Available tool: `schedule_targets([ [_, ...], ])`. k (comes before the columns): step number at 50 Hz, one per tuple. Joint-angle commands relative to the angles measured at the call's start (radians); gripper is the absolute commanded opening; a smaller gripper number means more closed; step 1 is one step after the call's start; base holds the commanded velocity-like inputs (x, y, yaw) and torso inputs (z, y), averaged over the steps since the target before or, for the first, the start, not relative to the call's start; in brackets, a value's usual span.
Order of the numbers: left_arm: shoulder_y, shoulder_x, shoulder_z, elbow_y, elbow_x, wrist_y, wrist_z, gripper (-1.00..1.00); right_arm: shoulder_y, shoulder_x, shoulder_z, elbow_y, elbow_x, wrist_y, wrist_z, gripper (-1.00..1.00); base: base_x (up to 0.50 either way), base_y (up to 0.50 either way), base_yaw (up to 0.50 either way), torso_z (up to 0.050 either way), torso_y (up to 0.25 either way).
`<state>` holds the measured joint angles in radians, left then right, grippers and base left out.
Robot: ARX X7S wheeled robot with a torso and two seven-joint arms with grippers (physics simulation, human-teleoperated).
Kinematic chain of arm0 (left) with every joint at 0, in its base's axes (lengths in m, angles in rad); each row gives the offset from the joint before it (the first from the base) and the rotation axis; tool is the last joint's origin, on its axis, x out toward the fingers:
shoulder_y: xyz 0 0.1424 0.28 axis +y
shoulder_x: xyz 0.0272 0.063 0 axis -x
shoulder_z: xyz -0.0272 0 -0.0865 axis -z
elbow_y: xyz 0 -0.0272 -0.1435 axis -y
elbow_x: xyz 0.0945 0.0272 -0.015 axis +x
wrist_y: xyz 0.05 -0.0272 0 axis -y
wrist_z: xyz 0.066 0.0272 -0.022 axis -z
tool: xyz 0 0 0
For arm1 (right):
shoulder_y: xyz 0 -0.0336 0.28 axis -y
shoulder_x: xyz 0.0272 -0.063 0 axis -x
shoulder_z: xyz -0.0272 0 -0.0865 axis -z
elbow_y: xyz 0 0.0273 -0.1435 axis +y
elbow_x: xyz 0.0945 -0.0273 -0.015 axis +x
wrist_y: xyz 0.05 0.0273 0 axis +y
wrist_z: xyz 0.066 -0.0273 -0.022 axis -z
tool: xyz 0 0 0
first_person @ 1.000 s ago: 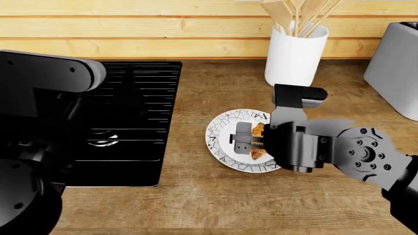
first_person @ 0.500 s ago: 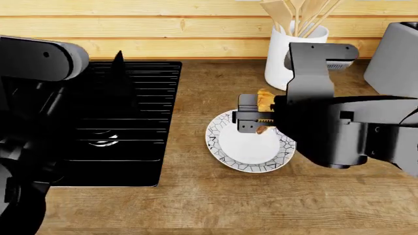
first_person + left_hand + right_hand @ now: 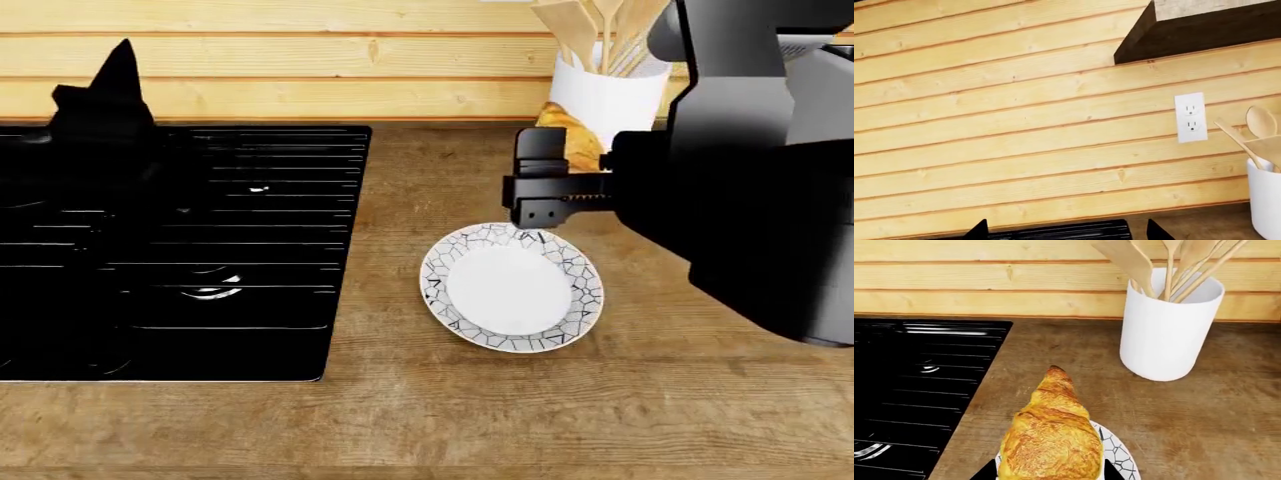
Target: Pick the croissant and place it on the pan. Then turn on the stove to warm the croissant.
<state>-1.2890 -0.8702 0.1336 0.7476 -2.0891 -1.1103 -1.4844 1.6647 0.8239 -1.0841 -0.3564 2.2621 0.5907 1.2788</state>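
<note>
Gripping the croissant [image 3: 1049, 440], the right tool [image 3: 561, 165] hangs above the plate [image 3: 583, 290]; no readable writing.

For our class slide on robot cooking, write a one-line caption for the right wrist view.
Right gripper holds the croissant above the crackle-patterned plate, stove to one side, utensil crock behind.

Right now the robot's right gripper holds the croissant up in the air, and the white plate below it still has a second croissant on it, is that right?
Not quite. The right gripper does hold the croissant up, but the head view shows the plate bare, with no second croissant on it.
</note>
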Motion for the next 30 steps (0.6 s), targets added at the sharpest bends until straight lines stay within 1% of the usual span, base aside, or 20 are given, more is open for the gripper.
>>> schedule_targets([
  [1,-0.024,-0.126,-0.012,0.013,-0.071,0.045,-0.02,1.0,0.031,0.022,0.03,-0.032,-0.022,0.03,-0.035,-1.0,0.0,0.0,0.0,0.0,0.0],
  [3,-0.018,-0.138,-0.022,0.023,-0.075,0.055,-0.021,1.0,0.027,0.02,0.03,-0.041,-0.035,0.034,-0.046,-1.0,0.0,0.16,0.0,0.0,0.0],
  [19,-0.066,-0.19,-0.017,0.053,-0.099,0.089,-0.019,1.0,0.054,0.004,0.035,-0.066,-0.03,0.048,-0.04,-1.0,0.0,0.5,0.0,0.0,0.0],
  [30,-0.071,-0.199,0.001,0.058,-0.088,0.105,-0.011,1.0,0.068,-0.008,0.037,-0.071,-0.022,0.049,-0.037,-1.0,0.0,0.5,0.0,0.0,0.0],
])
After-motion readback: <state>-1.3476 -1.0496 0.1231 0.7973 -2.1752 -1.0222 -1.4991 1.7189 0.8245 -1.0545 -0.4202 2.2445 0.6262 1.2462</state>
